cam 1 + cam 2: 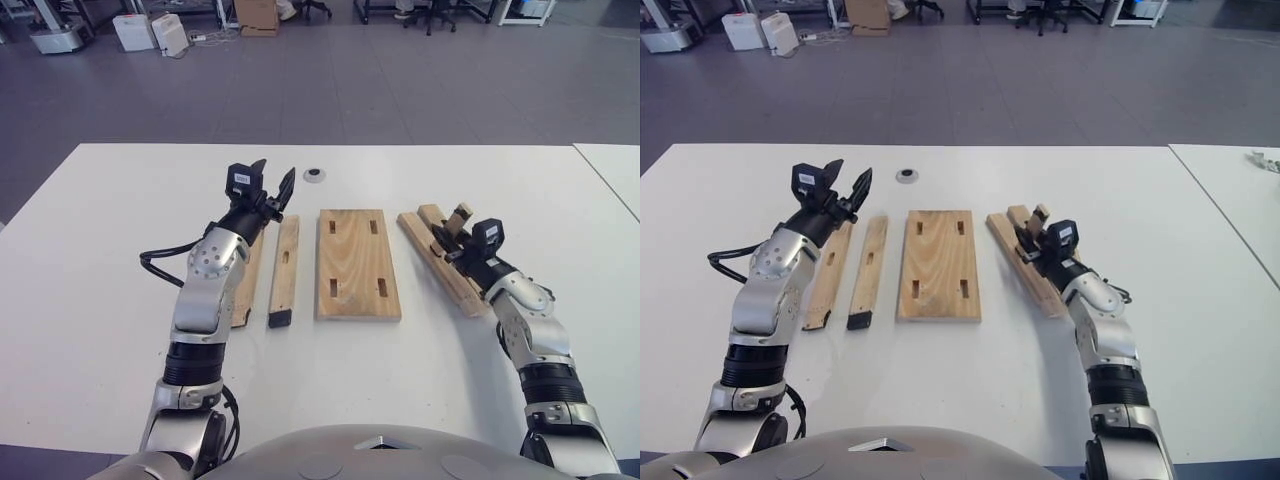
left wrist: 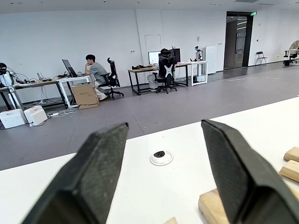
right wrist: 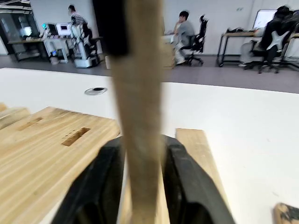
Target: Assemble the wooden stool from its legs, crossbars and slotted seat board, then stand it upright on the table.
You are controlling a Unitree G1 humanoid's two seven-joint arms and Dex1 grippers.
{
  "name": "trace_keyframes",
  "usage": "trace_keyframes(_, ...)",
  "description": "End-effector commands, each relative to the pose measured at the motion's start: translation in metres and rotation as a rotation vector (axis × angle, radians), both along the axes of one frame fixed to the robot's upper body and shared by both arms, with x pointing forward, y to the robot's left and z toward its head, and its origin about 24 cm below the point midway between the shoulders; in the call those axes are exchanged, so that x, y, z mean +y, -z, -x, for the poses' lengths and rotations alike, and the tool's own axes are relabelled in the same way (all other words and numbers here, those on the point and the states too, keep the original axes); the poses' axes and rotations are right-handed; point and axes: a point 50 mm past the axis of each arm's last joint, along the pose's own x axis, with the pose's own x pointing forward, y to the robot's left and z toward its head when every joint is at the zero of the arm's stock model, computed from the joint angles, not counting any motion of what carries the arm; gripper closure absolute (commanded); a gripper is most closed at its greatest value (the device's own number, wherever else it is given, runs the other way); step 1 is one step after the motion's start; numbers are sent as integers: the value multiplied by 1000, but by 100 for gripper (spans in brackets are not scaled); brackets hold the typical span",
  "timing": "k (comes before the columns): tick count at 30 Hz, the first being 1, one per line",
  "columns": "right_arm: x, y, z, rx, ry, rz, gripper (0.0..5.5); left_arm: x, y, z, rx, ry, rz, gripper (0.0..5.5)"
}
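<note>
Left pincer: released, fingers spread wide, hovering over the far ends of the leg pair, grasping nothing.
Leg pair: two long strips lying flat and side by side, left of the counter's middle; the outer one is partly under the left arm.
Cable port: small round disc near the far edge.
Seat board: flat at mid-counter, its four slots open and unfilled.
Leg pile: long strips lying slantwise, just right of the board.
Right pincer: clenched on a narrow strip, probably a crossbar, held up over the pile.
Progress: judged barely begun. No joint is made, every part is loose, and all fitting and the upright standing remain.
</note>
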Motion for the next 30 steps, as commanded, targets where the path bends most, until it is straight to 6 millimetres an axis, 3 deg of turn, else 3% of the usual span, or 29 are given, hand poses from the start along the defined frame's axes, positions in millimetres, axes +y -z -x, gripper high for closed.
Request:
trace_keyframes(1, 4, -5, 5, 78, -60, 96, 353, 4, -3, -1, -18, -23, -13, 265)
trace_keyframes(7, -1, 2, 25, 263, 16, 185, 240, 2, 0, 2, -11, -13, -15, 265)
trace_keyframes(14, -12, 17, 47, 445, 45, 205, 240, 0, 3, 4, -3, -10, -20, 265)
trace_keyframes(19, -18, 12, 50, 474, 33, 334, 240, 1, 4, 4, 3, -18, -24, 265)
trace_keyframes(24, -6, 0, 46, 418, -56, 403, 335, -1, 5, 4, 4, -22, -23, 265)
trace_keyframes(30, -8, 3, 39, 436, 11, 314, 343, -2, 6, 3, 9, -23, -15, 265)
